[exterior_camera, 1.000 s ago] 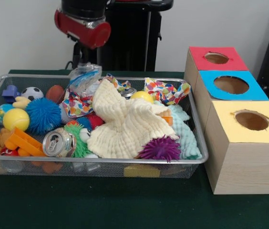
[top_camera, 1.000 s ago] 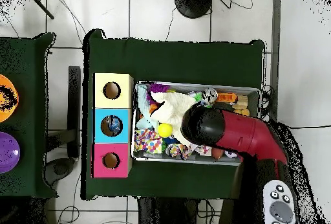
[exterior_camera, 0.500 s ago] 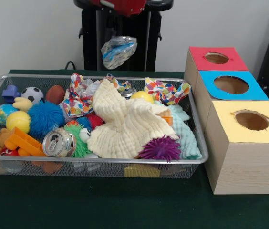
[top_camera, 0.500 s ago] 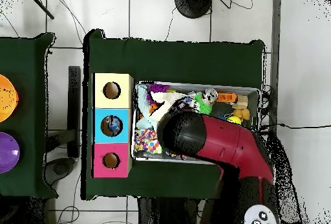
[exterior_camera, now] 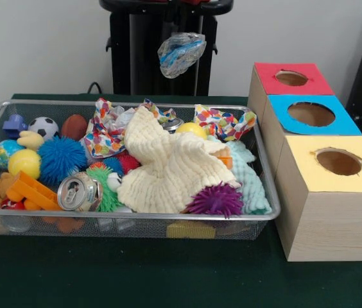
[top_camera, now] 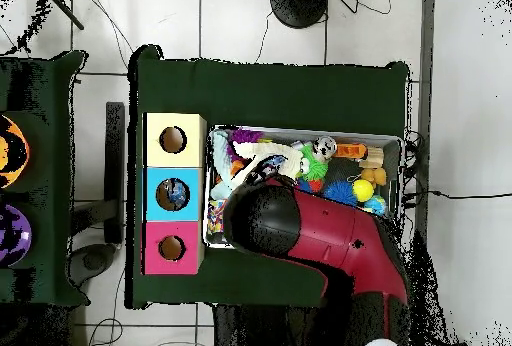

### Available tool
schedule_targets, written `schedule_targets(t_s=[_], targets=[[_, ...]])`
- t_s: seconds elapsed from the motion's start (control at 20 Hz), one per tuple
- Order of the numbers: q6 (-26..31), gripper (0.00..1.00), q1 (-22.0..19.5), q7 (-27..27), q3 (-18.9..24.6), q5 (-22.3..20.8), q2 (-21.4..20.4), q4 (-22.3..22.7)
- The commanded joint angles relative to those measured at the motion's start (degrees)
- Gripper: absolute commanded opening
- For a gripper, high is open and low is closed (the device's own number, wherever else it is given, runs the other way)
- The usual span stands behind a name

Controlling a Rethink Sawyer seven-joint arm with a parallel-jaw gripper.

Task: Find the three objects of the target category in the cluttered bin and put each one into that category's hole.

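Green cloth covers the table [exterior_camera: 168, 276], and on it, nearest, stands the wire basket [exterior_camera: 129, 221], still crowded: a drink can [exterior_camera: 78, 191], a purple spiky ball [exterior_camera: 216, 200], a cream cloth [exterior_camera: 168, 167] heaped in the middle, a blue spiky ball [exterior_camera: 59, 156] and a small football [exterior_camera: 43, 126] further back.

To the right sit three boxes in a row, yellow-topped [exterior_camera: 335, 160] closest, then blue-topped [exterior_camera: 309, 114], then red-topped [exterior_camera: 291, 78], each with a round hole.

Over the basket a crumpled clear-and-blue plastic wrapper [exterior_camera: 181, 52] hangs in the air, well above the clutter. Earlier it hung lower and further left; before that it was down at the basket's back edge. It has therefore been lifted out and is travelling towards the boxes.

Seen from above, the red arm [top_camera: 320, 237] has swung across the basket towards the box side. The claw itself is out of sight at the top edge; its opening cannot be told, though the wrapper evidently hangs from it.

Judgement: one item is in transit; a drop into a hole is still outstanding.
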Motion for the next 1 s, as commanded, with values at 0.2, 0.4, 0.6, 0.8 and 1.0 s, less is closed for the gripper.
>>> schedule_targets(t_s=[0.2, 0.4, 0.6, 0.8, 1.0], targets=[[-11.7, 0.00, -1.2, 2.2, 4.2, -3.7, 3.5, 9.8], [-11.9, 0.00, -0.6, -2.7, 5.7, -7.3, 3.9, 9.0], [-8.6, 0.00, -0.3, -5.9, 7.1, -9.8, 3.2, 7.6], [-5.4, 0.00, -1.9, -10.6, 10.8, -12.1, 1.7, 6.3], [-4.1, 0.00, -2.7, -13.6, 13.1, -14.8, 0.6, 3.9]])
